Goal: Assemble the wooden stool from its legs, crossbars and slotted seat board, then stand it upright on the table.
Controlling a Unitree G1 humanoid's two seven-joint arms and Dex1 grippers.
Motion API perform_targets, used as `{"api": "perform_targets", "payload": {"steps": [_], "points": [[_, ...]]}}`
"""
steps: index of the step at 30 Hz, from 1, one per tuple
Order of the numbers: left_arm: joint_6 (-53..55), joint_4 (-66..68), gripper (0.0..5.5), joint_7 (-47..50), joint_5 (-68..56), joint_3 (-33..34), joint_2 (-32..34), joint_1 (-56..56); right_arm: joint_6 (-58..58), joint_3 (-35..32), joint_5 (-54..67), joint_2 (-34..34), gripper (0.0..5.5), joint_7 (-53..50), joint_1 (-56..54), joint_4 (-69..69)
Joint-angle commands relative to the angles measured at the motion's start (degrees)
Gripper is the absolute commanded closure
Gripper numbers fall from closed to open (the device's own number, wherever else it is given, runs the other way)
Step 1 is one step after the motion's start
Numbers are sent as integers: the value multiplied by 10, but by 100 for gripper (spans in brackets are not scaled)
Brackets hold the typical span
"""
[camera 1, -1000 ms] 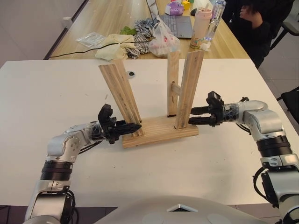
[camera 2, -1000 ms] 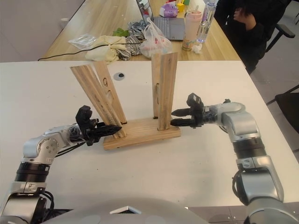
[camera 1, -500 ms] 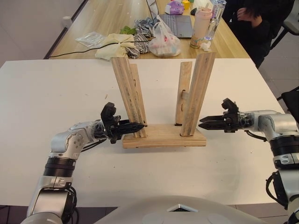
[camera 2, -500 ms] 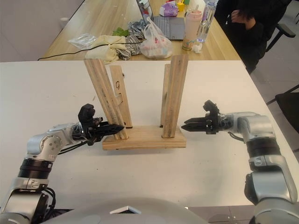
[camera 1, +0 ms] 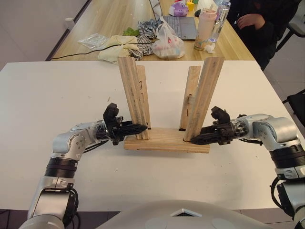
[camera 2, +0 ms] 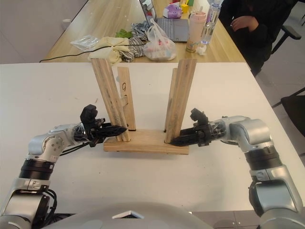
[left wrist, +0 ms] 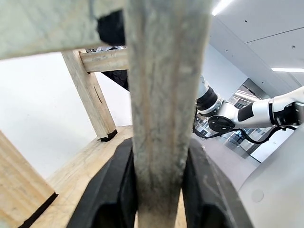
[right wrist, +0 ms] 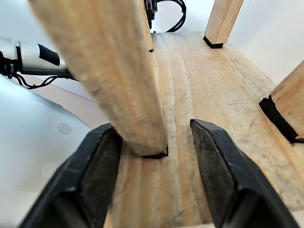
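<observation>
The pale wooden stool (camera 1: 167, 140) is held upside down above the middle of the white bench (camera 1: 57, 95), seat board flat and four legs pointing up. The left gripper (camera 1: 140, 128) is clamped on the base of the near-left leg (camera 1: 131, 95). The right gripper (camera 1: 193, 140) straddles the foot of the near-right leg (camera 1: 205, 98), its fingers spread wider than the wood.

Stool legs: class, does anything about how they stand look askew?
Yes. With the seat board held up off the table, the near left leg and near right leg tilt apart at their tops instead of standing square.
</observation>
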Motion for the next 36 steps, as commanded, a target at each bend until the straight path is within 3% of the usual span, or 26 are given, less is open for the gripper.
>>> {"api": "perform_targets", "payload": {"steps": [1, 5, 11, 13, 18, 21, 29, 32, 36], "points": [[70, 13, 449, 55, -8, 16, -3, 8, 123, 9, 32, 18, 361, -31, -26, 39], [200, 42, 450, 137, -42, 46, -3, -26, 306, -51, 93, 64, 412, -64, -128, 143], [276, 106, 452, 215, -11, 41, -3, -73, 356, -99, 53, 132, 424, -205, -183, 274], [275, 120, 403, 213, -3, 34, -3, -83, 356, -103, 54, 142, 424, -233, -184, 283], [282, 154, 333, 204, 2, 34, 6, -108, 356, -115, 63, 138, 329, -276, -200, 322], [277, 187, 325, 195, -5, 62, 21, -129, 353, -141, 63, 127, 261, -284, -213, 344], [262, 180, 325, 167, -46, 153, 44, -127, 310, -231, 82, 114, 255, -315, -207, 307], [195, 141, 325, 161, -17, 159, 48, -90, 292, -229, 90, 107, 255, -316, -171, 235], [-58, 80, 325, 133, 62, 188, 36, -3, 59, -140, -5, 38, 255, -259, -46, 97]]}}
